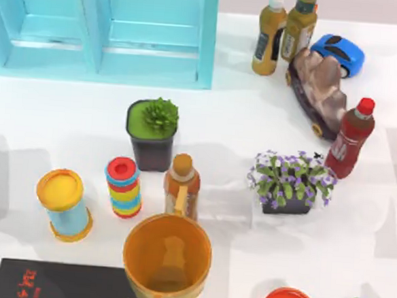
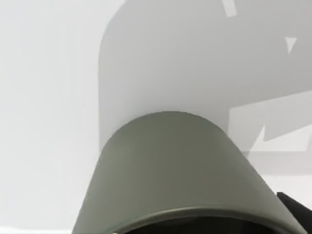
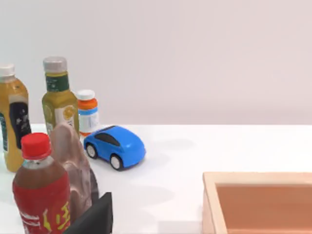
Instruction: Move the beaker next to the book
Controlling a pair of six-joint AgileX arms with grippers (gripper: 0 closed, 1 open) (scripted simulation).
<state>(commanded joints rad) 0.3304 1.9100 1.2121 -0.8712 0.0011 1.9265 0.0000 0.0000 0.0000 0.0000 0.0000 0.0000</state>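
**Orange beaker at the book's right end**

The beaker (image 1: 167, 259) is a smooth orange cup, round and wide-mouthed, with a ribbed band low on its wall. In the top view it sits at the front centre, its base meeting the right end of the book (image 1: 60, 282), a flat black rectangle with red marks. Whether it rests on the table (image 1: 356, 228) I cannot tell.

The left wrist view looks over a smooth grey-green curved shape (image 2: 175, 165) above white table. A dark edge of the left gripper (image 2: 297, 207) shows beside it. The right gripper (image 3: 95, 217) shows as a dark wedge by a red bottle (image 3: 41, 195). Whether either gripper is holding anything I cannot tell.
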